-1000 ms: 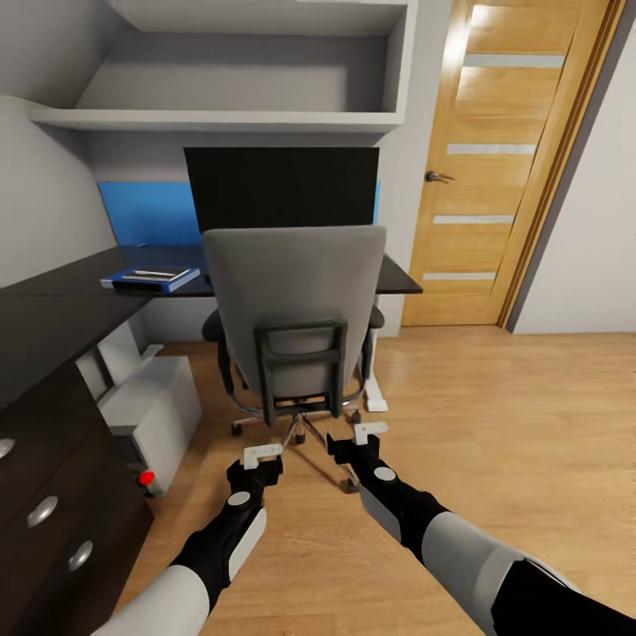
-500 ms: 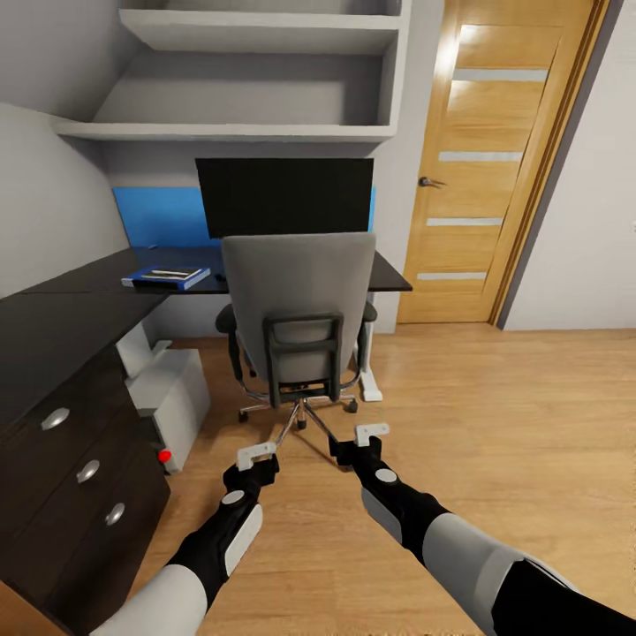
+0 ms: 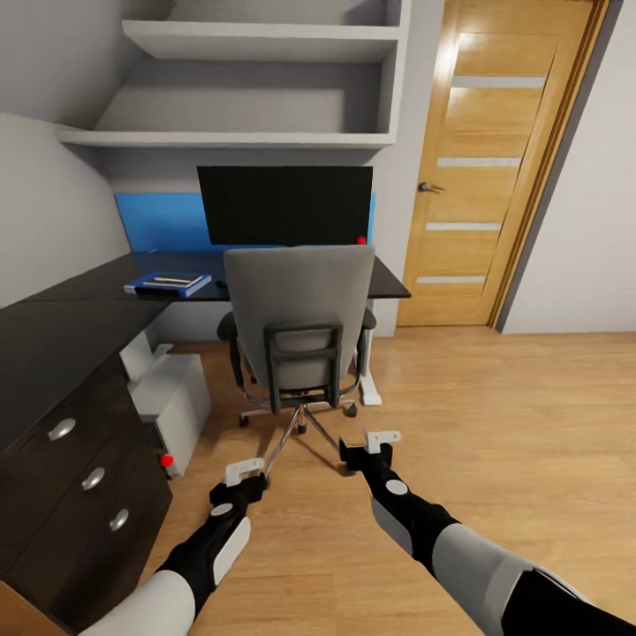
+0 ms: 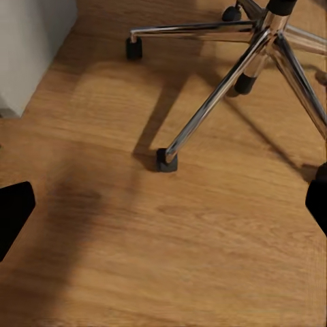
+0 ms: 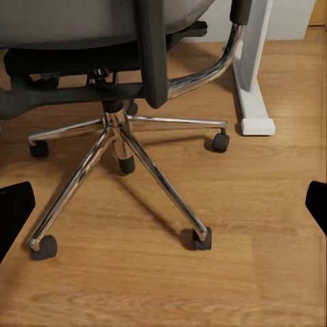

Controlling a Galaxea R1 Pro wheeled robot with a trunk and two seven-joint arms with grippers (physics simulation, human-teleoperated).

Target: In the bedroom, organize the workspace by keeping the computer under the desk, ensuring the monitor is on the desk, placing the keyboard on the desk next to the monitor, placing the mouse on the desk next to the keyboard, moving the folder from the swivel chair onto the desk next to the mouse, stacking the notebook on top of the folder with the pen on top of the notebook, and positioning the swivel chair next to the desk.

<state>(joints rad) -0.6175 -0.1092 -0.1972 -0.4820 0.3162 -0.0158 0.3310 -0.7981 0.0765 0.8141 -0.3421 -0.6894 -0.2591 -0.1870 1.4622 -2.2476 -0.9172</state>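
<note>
The grey swivel chair [image 3: 296, 300] stands with its back to me, pushed up to the black desk [image 3: 53, 327]. Behind the chair, the monitor [image 3: 284, 205] sits on the desk. The blue folder [image 3: 196, 283] lies on the desk left of the chair, with the dark notebook [image 3: 172, 278] and a thin pale pen on top. The grey computer [image 3: 172, 397] stands on the floor under the desk. The chair back hides the keyboard. My left gripper [image 3: 243, 471] and right gripper [image 3: 378, 439] hang open and empty over the floor, short of the chrome chair base [image 4: 225, 88] [image 5: 116, 136].
An oak door [image 3: 481, 168] is shut at the right. Grey shelves [image 3: 238, 137] hang above the desk. Dark drawers with silver knobs [image 3: 93, 478] run along my left. The desk's white leg [image 3: 369, 371] stands beside the chair. Wood floor [image 3: 495, 424] stretches to the right.
The whole view has pulled back from the chair and desk, so the camera moved. My left gripper has dropped lower and nearer to me. Both grippers stay open.
</note>
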